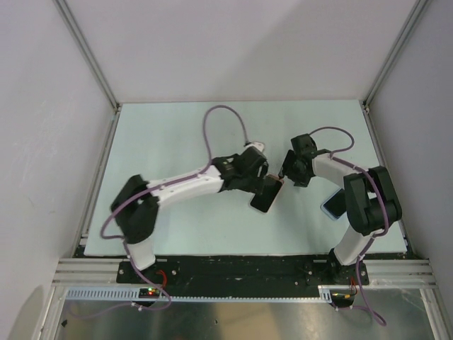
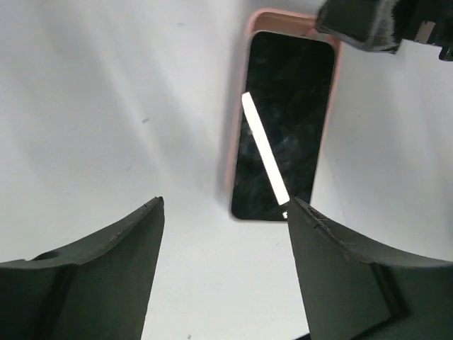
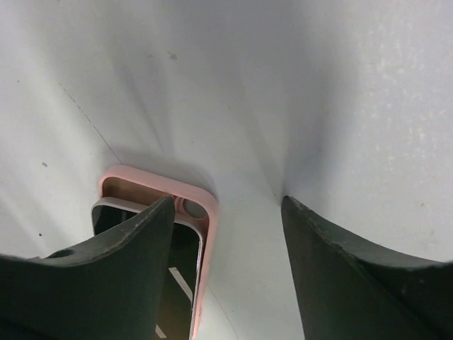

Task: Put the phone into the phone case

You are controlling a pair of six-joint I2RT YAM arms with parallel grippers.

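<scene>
With left hand point(image 2: 226, 202) and right hand point(image 3: 226, 202) both open, I should press the phone's point(image 2: 283, 106) unseated end squarely into the phone case point(image 3: 156, 180).

We are finding no readable text, label, brand or number in any view. The phone point(image 2: 297, 92) is showing only a dark screen with a bright streak, and the pink phone case point(image 2: 279, 21) is looking unmarked.

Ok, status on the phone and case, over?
Left gripper open, above phone. Right gripper open, at pink case top end. Phone lies in case, gap at that end. Nothing blocking.
</scene>
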